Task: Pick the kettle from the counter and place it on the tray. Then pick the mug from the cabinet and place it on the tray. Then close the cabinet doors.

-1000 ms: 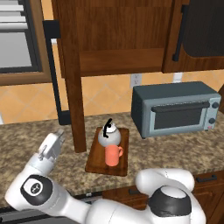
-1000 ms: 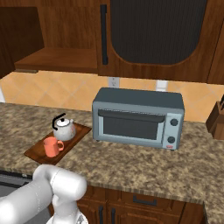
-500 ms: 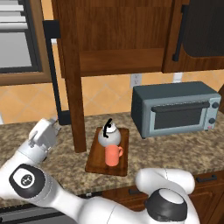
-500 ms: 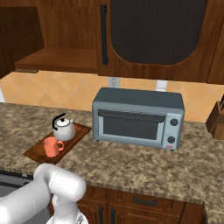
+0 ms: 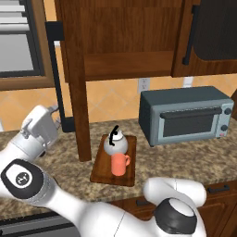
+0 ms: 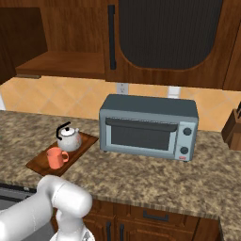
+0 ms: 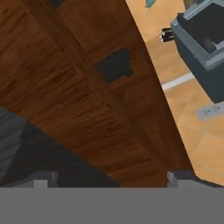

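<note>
Kettle (image 5: 115,142), silver-grey with a thin black arched handle, upright on the far half of the tray (image 5: 99,171). Mug (image 5: 119,164), coral-orange, upright on the same tray just in front of the kettle, seemingly touching it, handle turned to the right in the left base view. From the right base view: same pair, kettle (image 6: 68,139) behind, mug (image 6: 55,158) nearer the camera, both inside the raised rim of the dark reddish board (image 6: 37,163). Tray flat on the speckled granite counter (image 5: 185,159), to the left of a grey toaster oven (image 5: 187,114) and well apart from it.

Above: dark wooden cabinet (image 5: 125,65) with the inner shelf bare and lit. Left cabinet door (image 5: 74,83) swung out, edge-on toward the camera, its lower end hanging over the counter just left of the tray; black bar handle (image 5: 56,74) on its far side. Right door (image 5: 213,32) with near-black inset panel and black vertical handle, apparently closed, though hard to judge from here.

Gripper (image 5: 52,116) raised at the left, beside the open door's bar handle, clamped on nothing; contact with the handle not clear from the left base view. In the hand view, both light grey finger tips (image 7: 179,176) set wide apart at the bottom, with brown door wood (image 7: 65,87) close ahead and a slice of the toaster oven (image 7: 203,48) at the upper right. Wall outlet (image 6: 122,88) on the tan tile behind the oven; knife block (image 6: 232,130) at the counter's far right.
</note>
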Motion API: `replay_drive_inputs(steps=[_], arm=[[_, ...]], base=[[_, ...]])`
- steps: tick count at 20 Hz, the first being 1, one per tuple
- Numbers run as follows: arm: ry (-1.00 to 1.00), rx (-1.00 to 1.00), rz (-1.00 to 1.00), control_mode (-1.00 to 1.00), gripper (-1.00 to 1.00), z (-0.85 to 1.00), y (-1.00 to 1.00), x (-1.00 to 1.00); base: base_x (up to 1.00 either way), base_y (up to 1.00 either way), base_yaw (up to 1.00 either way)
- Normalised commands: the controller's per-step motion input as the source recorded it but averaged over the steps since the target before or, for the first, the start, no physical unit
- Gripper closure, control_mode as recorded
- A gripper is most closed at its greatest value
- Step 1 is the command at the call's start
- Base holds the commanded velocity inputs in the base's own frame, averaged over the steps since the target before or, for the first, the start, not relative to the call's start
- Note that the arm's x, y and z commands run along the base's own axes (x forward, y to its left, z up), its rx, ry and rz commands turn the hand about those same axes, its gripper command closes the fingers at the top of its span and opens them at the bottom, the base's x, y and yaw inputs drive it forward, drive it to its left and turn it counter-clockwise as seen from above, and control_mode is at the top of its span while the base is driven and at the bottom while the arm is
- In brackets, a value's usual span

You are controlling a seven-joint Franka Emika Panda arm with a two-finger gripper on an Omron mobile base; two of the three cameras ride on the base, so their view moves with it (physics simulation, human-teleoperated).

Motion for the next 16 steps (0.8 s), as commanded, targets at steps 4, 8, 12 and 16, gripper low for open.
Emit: replay_drive_inputs(steps=[4, 8, 12, 16], arm=[[0.0, 0.0, -0.04, -1.0, -1.0, 0.35, -0.22, -0.18], [-0.02, 0.06, -0.01, -1.0, -1.0, 0.02, -0.49, -0.21], [-0.01, 0.09, 0.0, -1.0, -1.0, 0.04, -0.64, -0.08], [0.0, 0.05, 0.0, -1.0, -1.0, 0.33, -0.75, 0.0]], base=[[0.0, 0.0, 0.0], [0.0, 0.0, 0.0], [0.0, 0.0, 0.0], [0.0, 0.0, 0.0]])
